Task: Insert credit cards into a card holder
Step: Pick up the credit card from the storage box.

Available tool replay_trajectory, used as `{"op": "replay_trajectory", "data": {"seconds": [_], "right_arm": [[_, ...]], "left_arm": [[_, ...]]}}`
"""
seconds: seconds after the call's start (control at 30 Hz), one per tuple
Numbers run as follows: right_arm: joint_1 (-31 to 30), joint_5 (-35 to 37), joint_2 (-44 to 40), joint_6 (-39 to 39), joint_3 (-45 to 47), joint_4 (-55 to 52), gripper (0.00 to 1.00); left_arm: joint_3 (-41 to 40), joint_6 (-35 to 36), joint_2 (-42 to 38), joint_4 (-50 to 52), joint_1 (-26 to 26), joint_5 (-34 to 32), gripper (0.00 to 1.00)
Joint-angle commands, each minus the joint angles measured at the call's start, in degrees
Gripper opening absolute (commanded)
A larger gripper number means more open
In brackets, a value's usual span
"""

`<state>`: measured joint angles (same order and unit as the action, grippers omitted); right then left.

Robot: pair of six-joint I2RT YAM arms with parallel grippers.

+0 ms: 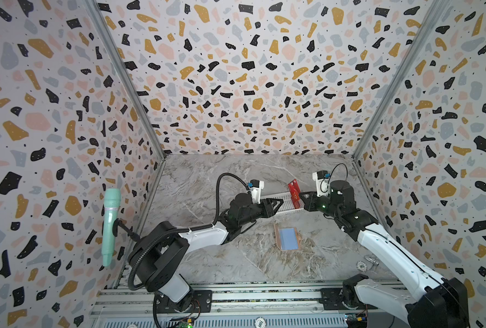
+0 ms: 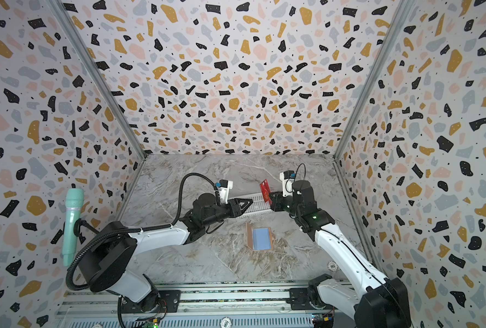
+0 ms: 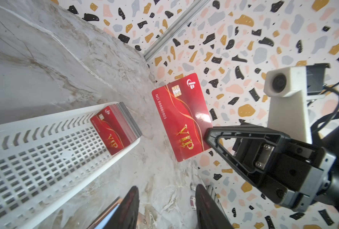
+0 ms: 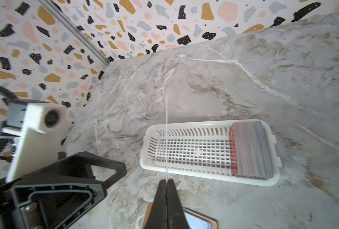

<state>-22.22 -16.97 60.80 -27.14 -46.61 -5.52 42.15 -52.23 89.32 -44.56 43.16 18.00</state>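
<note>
Credit card (image 3: 181, 117): gold "VIP", "NO.888880803"

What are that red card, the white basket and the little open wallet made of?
Red card: probably glossy plastic; light glares off its face.
White basket: moulded plastic, matte, with a slotted grid.
Wallet: tan leather or imitation, pale blue inside.

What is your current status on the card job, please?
Right gripper shut on red plastic VIP card, aloft. Left gripper open, empty. Tan folding card holder lies open, nothing on it.
</note>
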Motion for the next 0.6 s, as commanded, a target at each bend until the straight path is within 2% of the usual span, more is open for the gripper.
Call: {"op": "replay_trajectory", "data": {"seconds": [0.0, 0.07, 0.3, 0.57], "right_arm": [[0.51, -6.34, -3.09, -4.71, 0.84, 3.97, 0.02], [0.73, -8.79, -3.8, -6.28, 1.49, 5.36, 0.02], [1.04, -16.29, -4.85, -10.4, 3.36, 9.74, 0.02], [1.12, -20.72, -5.49, -13.82, 5.3, 14.63, 0.02]], "left_arm": [[-2.83, -5.42, -1.73, -14.24, -0.36, 1.85, 0.43], [-4.11, -6.97, -1.86, -18.38, -0.36, 2.0, 0.4], [-6.02, -11.38, -0.83, -27.14, -0.36, 3.3, 0.4], [-4.98, -14.26, 2.05, -29.71, -0.38, 4.59, 0.4]]}}
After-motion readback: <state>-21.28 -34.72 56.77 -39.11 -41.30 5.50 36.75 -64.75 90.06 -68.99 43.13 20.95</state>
